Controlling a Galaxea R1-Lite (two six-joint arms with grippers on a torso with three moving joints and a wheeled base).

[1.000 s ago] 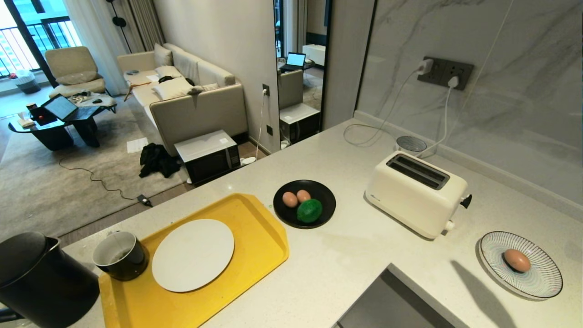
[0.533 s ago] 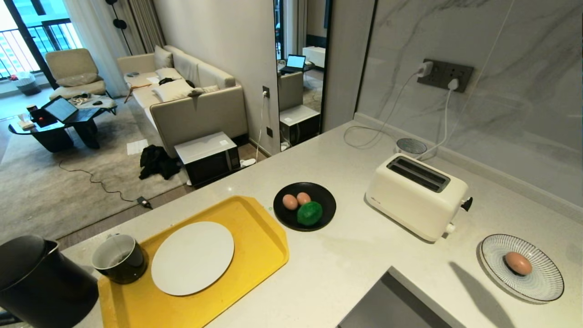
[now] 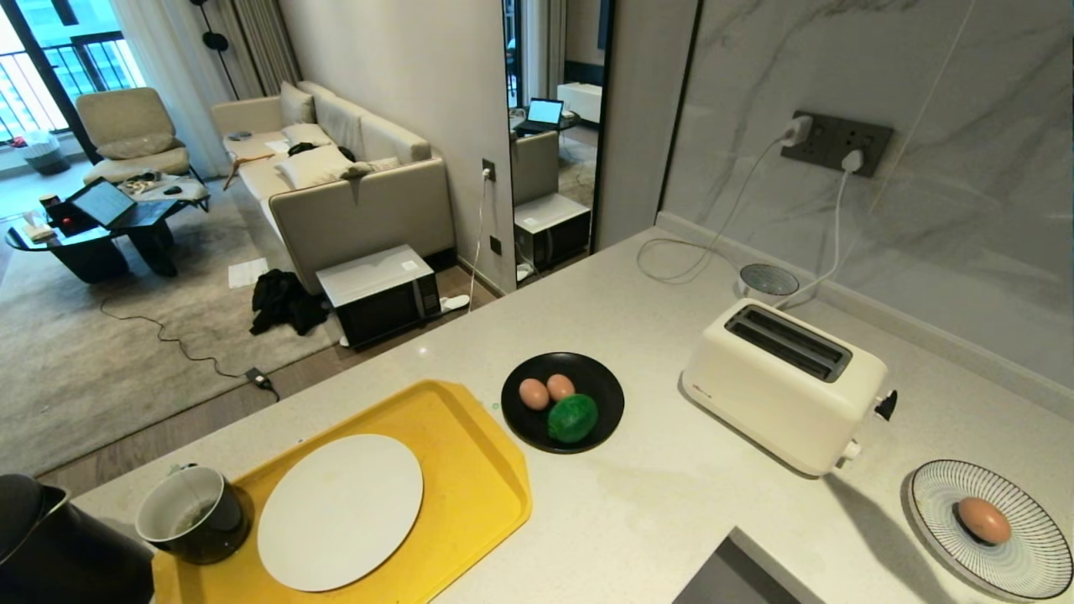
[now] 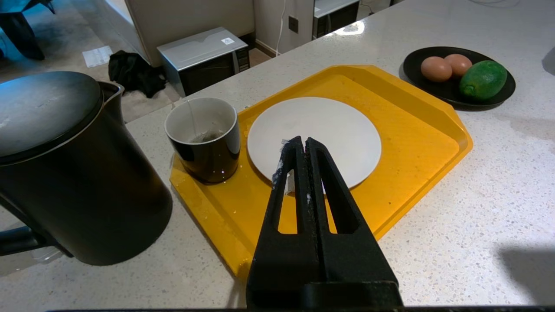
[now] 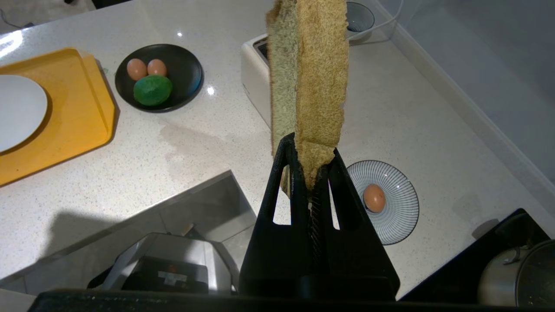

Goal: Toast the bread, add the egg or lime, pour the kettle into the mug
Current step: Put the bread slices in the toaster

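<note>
Bread hangs edge-on in my right gripper, whose fingers are pinched tight on the slice's lower edge, high above the counter; that is what I get from the right wrist view, with the toaster partly hidden behind the slice, a striped plate carrying one egg near the counter's front right, and a black dish with two eggs and the lime. On the head view I see neither arm; the toaster stands toward the back wall, the black dish sits mid-counter beside the yellow tray's far corner, and the kettle fills the front left corner. From the left wrist view, my left gripper is fully closed on nothing, hovering over the tray, where the mug sits at the tray's corner just beside a white plate.
</note>
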